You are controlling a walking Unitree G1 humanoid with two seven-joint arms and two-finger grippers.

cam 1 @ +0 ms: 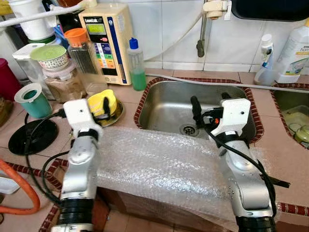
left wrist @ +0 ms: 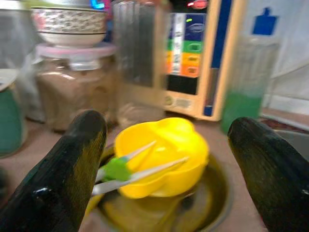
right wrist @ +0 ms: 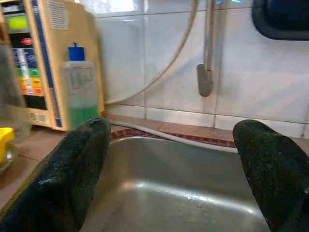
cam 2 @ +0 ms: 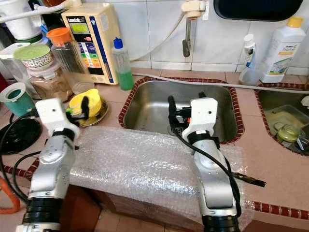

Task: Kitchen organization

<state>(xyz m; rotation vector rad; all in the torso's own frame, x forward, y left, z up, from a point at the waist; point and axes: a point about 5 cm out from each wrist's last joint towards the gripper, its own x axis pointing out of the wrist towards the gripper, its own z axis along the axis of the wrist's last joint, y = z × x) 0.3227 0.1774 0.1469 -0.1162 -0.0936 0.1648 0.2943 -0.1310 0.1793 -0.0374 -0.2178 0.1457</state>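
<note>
A sheet of bubble wrap (cam 1: 159, 166) is lying over the near counter edge, both silver arms reaching across it. The left gripper (left wrist: 166, 169) is hovering with fingers spread just before a yellow container (cam 1: 102, 102) sitting in a metal dish (cam 1: 116, 116). The right gripper (right wrist: 171, 176), fingers also spread, is hanging over the steel sink (cam 1: 164, 104). Farther back, a green soap bottle (cam 1: 136, 65) is standing by the tiled wall

blurred jar (left wrist: 72, 87), white bottle (cam 1: 295, 48) cut off
</note>
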